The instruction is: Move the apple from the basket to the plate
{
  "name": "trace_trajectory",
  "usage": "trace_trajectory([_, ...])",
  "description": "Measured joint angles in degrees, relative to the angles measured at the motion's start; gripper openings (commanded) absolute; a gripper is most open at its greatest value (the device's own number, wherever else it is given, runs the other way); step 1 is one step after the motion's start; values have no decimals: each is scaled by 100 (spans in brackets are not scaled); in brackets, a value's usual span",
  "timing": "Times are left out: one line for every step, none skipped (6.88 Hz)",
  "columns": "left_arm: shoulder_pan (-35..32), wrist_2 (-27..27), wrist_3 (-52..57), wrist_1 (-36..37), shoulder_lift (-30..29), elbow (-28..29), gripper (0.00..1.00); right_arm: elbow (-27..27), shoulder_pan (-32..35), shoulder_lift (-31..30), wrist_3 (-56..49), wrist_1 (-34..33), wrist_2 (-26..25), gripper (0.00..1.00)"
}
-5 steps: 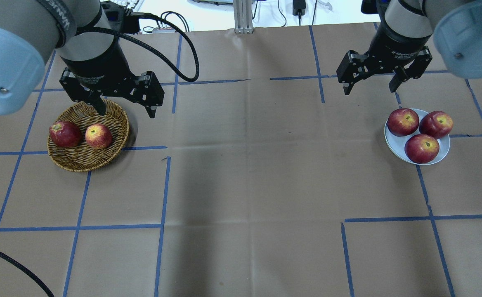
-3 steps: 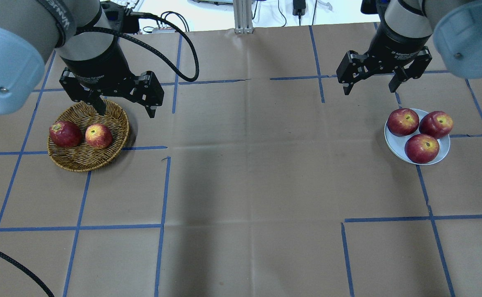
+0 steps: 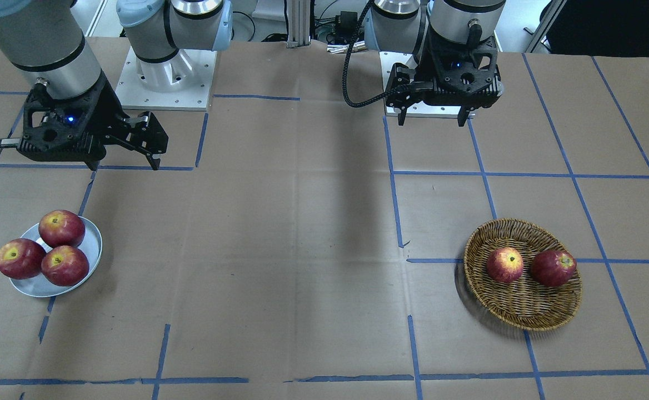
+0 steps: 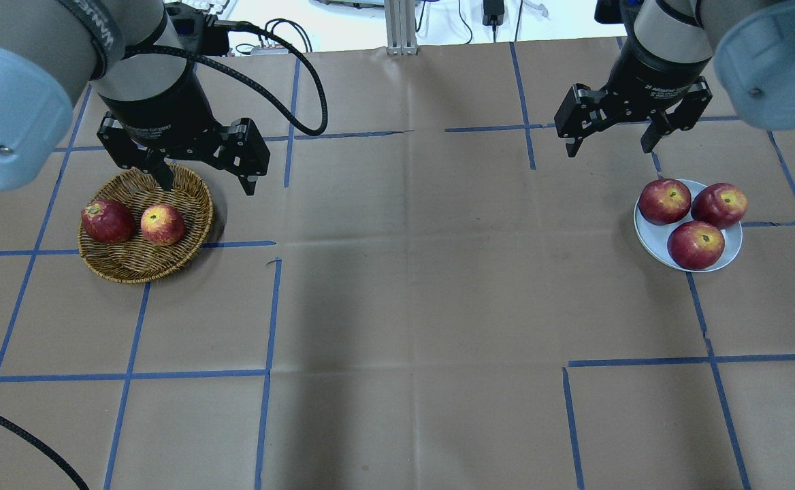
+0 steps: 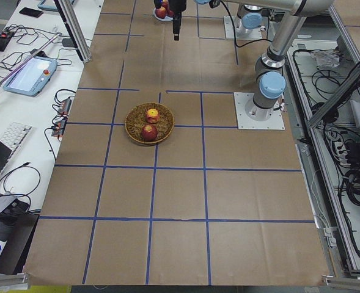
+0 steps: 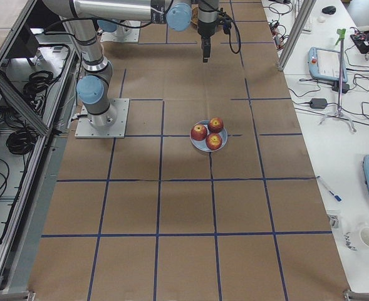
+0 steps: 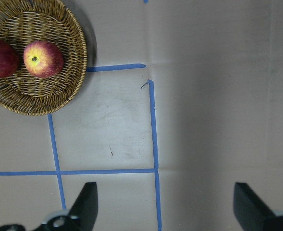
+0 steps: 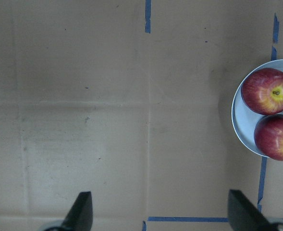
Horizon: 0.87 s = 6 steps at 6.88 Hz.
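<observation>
The apple, pale red with a yellow-orange blush, lies in the wicker basket at the left, beside a darker red apple. It also shows in the front view and the left wrist view. My left gripper is open and empty, above the table to the right of the basket. The plate at the right holds three deep-red apples. My right gripper is open and empty, above the table left of the plate.
Brown paper with blue tape grid lines covers the table. The three apples fill most of the plate. The arm bases stand at the table's robot side. A black cable loops off the left wrist.
</observation>
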Motion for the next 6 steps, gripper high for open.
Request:
trace_trajectory([3, 2, 40, 0, 7, 3, 99, 0, 1, -1, 0, 0, -1, 100])
trace_trajectory([10, 0, 85, 2, 7, 5, 99, -2, -1, -3, 0, 0, -5, 100])
trace_trajectory([19, -1, 107, 12, -2, -12, 99, -2, -3, -3, 0, 0, -8, 100])
trace_trajectory([31, -2, 122, 34, -16, -52, 99, -1, -4, -3, 0, 0, -7, 100])
trace_trajectory([46, 0, 174, 59, -29, -96, 99, -3, -4, -3, -1, -2, -3, 100])
trace_trajectory([73, 6, 273, 72, -38, -125, 99, -4, -4, -2, 0, -6, -1, 100])
